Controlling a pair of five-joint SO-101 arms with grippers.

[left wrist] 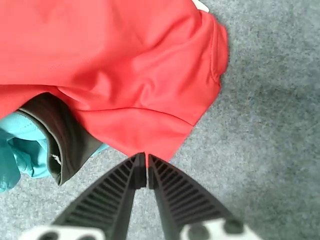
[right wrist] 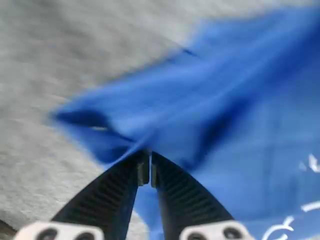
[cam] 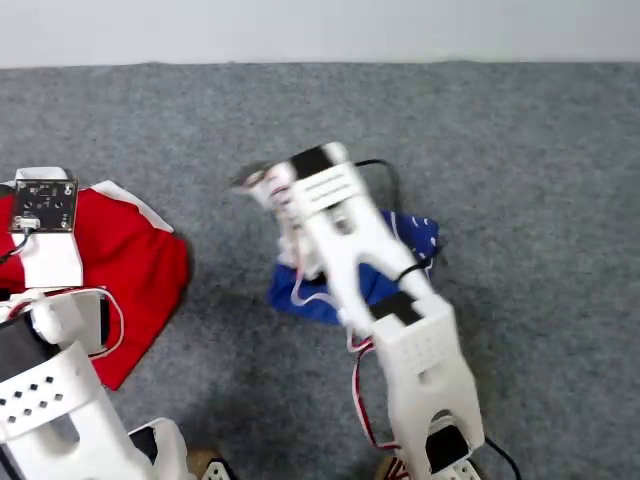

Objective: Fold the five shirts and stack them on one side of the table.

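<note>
Tabletop [cam: 520, 150] grey, wall [cam: 300, 30] pale, right pincer [right wrist: 150, 170] seemingly clamped on blue shirt [right wrist: 225, 125], left pincer [left wrist: 146, 172] together at red shirt [left wrist: 125, 65]

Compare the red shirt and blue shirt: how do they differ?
The red shirt tops a teal garment and a dark garment at the table's left; the blue shirt lies alone mid-table. The right end effector grips the blue shirt; the left end effector is shut at the red shirt's edge.

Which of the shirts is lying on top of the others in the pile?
The red shirt; the dark shirt and the teal shirt only stick out from under its edge.
</note>
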